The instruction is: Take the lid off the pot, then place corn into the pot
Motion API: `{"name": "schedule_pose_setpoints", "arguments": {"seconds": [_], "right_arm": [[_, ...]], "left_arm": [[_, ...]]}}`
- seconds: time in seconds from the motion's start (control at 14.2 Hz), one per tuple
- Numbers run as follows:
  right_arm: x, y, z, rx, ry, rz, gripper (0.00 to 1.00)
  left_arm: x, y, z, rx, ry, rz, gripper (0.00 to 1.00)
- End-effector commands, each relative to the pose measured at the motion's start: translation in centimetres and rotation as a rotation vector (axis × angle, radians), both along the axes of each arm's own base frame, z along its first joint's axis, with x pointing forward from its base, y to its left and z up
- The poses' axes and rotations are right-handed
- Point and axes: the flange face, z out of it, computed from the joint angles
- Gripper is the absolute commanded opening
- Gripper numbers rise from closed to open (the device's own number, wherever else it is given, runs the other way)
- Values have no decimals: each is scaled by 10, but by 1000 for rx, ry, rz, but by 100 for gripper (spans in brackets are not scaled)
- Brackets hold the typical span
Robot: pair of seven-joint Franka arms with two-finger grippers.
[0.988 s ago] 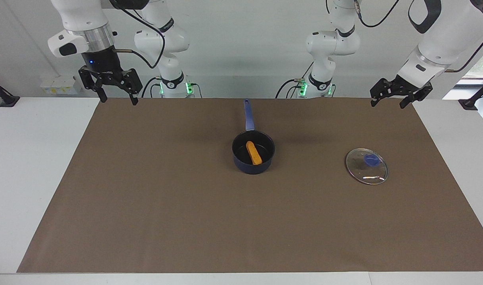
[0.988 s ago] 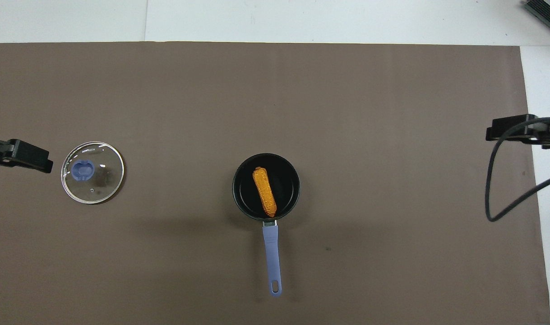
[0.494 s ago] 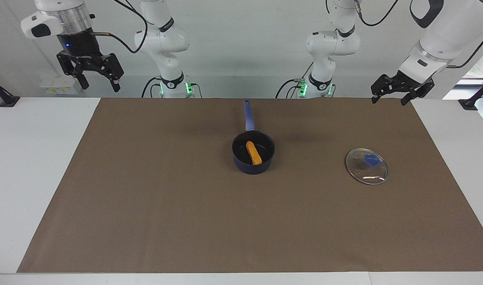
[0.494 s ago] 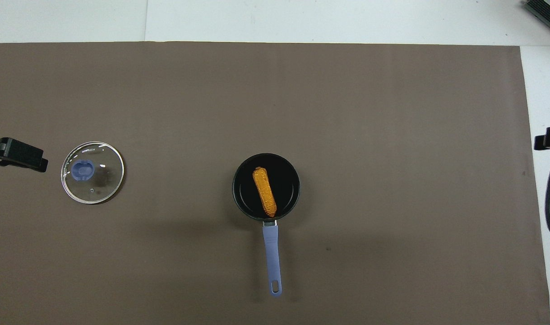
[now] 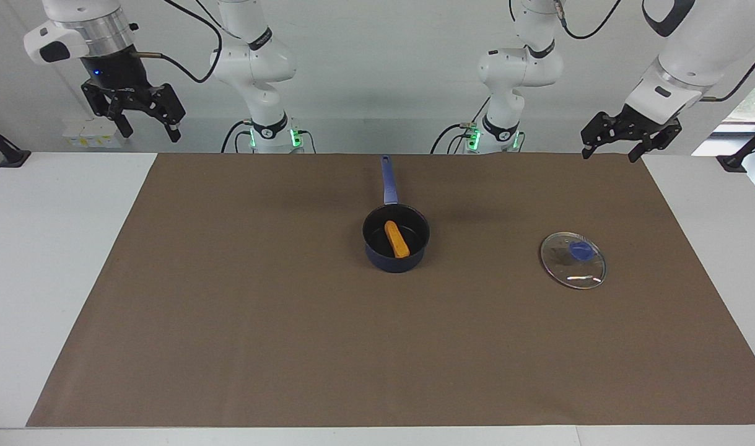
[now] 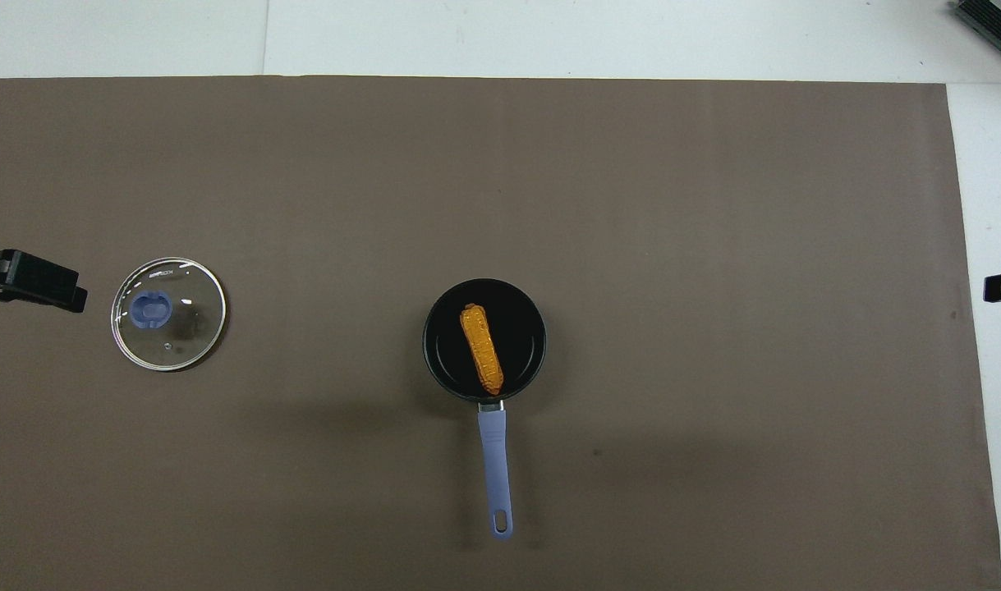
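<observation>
The pot (image 5: 396, 240) sits in the middle of the brown mat (image 5: 259, 322), and it has no lid on it. Its long blue handle (image 5: 388, 179) points straight at the robots. The corn (image 5: 396, 238) lies inside the pot, on the black bottom, a bit slanted. The lid (image 5: 573, 259) lies flat on the mat, well apart from the pot, toward the left arm's end of the table. Its blue knob (image 5: 580, 250) faces up, and you can see the mat through the glass. The left gripper (image 5: 611, 150) is up in the air over the edge of the mat at its own end of the table, at the side closest to the robots. Its fingers are spread wide apart and there is nothing between them. The right gripper (image 5: 149, 131) is up even higher, over the white table (image 5: 49, 248) just off the mat at the right arm's end. Its fingers are spread wide too, and it has hold of nothing. Both arms are just waiting, and neither one touches the pot, the corn or the lid.
</observation>
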Motion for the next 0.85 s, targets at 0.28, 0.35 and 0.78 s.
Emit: {"name": "schedule_pose_setpoints", "arguments": {"seconds": [0.28, 0.35, 0.78], "right_arm": [[-5, 11, -6, 25, 22, 51, 100], [-6, 11, -7, 24, 23, 64, 100], [-1, 35, -17, 5, 32, 193, 100]], "left_arm": [[-5, 1, 0, -5, 17, -9, 100], [-5, 1, 0, -6, 19, -9, 100], [-5, 0, 0, -6, 19, -11, 100]]}}
